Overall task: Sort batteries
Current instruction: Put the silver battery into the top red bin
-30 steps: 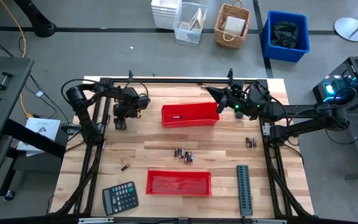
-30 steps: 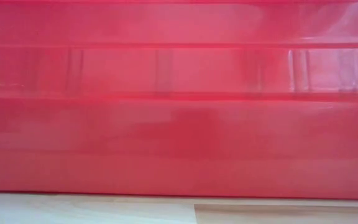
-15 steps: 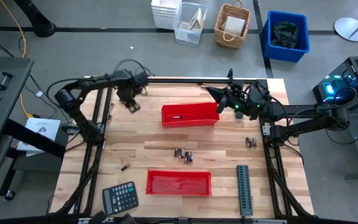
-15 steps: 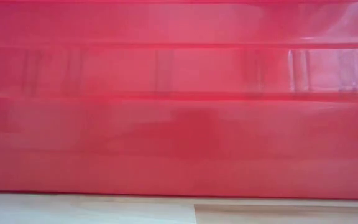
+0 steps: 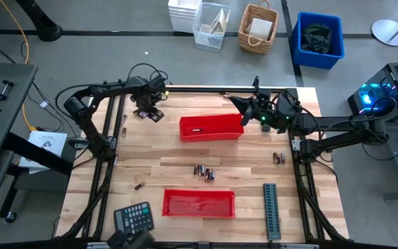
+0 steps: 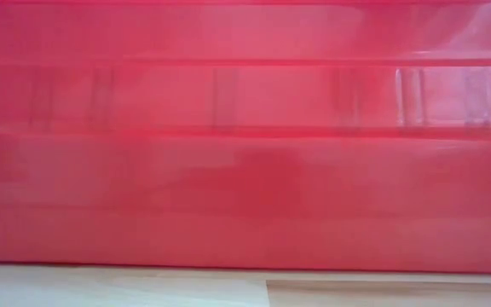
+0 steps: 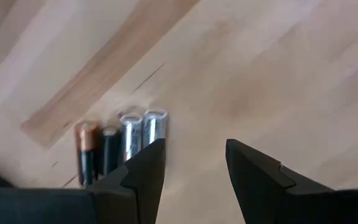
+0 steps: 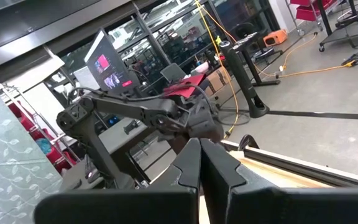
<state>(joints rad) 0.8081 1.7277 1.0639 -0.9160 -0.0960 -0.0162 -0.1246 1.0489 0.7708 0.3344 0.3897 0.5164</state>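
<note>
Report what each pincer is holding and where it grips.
Nothing is held. The left pincer stands open and empty over the table beside four batteries; the right pincer is shut, empty.

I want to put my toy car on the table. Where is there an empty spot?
The bare wood between the far red tray and the near red tray on the left side is free, ending at a lone battery. It is crowded mid-table by the battery cluster, and near the calculator and grey strip.
</note>
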